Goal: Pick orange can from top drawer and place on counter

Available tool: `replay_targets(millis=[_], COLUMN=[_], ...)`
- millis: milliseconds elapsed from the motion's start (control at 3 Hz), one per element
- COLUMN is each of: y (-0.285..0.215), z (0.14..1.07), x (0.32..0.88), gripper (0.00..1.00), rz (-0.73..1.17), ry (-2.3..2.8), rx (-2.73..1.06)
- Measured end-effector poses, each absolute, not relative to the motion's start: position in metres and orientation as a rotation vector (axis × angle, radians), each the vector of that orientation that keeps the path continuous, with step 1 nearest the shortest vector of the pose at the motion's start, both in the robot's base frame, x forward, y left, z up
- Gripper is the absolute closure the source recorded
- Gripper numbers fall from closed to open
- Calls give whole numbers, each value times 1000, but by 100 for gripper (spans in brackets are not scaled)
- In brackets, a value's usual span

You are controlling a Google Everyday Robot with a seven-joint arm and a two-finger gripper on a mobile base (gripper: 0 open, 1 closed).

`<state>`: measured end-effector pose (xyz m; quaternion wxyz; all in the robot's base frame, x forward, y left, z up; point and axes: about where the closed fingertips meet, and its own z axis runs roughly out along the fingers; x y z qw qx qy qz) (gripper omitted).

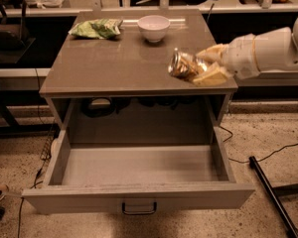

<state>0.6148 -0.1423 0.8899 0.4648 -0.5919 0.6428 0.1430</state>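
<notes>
The orange can (183, 65), crushed and shiny, is held in my gripper (201, 66), whose pale fingers (211, 76) close around it. It hangs just above the right front part of the counter (114, 66). My white arm (273, 51) reaches in from the right. The top drawer (139, 170) stands pulled open below, its inside bare, with a dark pull handle (139, 208) on the front panel.
A green snack bag (96, 28) and a white bowl (153, 27) sit at the back of the counter. A black bar (270, 195) and cables lie on the floor at the right. A dark shelf unit stands at the left.
</notes>
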Motion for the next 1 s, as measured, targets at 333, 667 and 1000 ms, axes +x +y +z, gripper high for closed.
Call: replay_targets(millis=[333, 667, 1000], y=[-137, -131, -122], z=[920, 927, 919], x=[655, 691, 718], gripper=[100, 100, 100], rz=[291, 291, 330], ry=[1601, 1701, 1824], rx=[-1374, -1281, -1236])
